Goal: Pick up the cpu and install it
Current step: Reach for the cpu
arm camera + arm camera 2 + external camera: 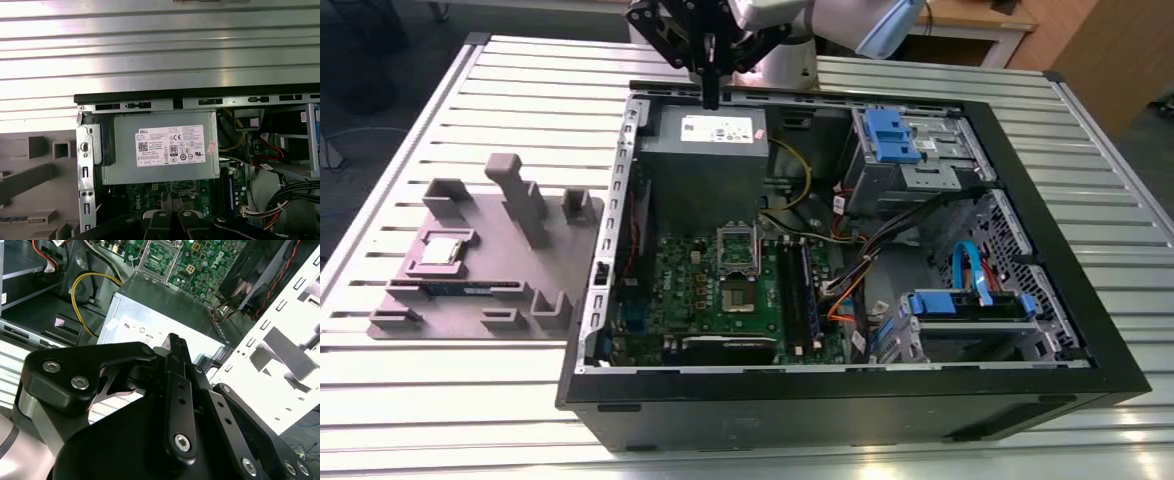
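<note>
In the exterior view we see an open black computer case lying on a slatted metal tabletop. It takes up the middle and right of the frame. The claw hangs at the upper middle of the frame, over the far edge of the case. Its tip is just above the grey power supply box with the white label.

The claw is pressed together and holds nothing. In the first wrist view its two dark fingers lie side by side with only a thin line between them.

The cpu, a small silver square, lies flat in a grey-mauve holder tray. The tray sits on the tabletop at the exterior view's left, outside the case and well apart from the claw.

Inside the case, the green motherboard lies in the lower middle of the frame. Its dark metal-framed socket is near the board's centre.
</note>
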Motion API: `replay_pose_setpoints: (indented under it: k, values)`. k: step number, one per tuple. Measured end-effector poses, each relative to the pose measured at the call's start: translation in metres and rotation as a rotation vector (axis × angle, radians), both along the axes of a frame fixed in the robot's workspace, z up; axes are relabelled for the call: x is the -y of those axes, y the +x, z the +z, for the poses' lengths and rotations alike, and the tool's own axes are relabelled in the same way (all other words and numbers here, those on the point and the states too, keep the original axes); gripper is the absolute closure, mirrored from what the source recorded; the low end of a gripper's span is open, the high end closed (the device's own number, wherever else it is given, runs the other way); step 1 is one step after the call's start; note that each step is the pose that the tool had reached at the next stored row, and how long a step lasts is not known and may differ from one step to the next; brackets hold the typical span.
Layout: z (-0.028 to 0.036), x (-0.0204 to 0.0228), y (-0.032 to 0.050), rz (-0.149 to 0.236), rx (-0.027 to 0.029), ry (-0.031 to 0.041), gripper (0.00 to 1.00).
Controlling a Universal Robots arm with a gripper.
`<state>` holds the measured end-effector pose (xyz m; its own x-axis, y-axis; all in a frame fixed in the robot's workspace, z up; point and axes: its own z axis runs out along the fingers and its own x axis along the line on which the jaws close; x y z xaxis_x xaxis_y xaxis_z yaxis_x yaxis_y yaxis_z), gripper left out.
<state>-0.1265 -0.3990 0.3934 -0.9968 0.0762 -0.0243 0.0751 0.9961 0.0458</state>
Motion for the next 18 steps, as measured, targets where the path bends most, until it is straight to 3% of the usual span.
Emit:
replay_pose_setpoints:
  k: [18]
  values:
    - [-0.0001, -0.0001, -0.015, 0.0, 0.0001, 0.0014, 0.89]
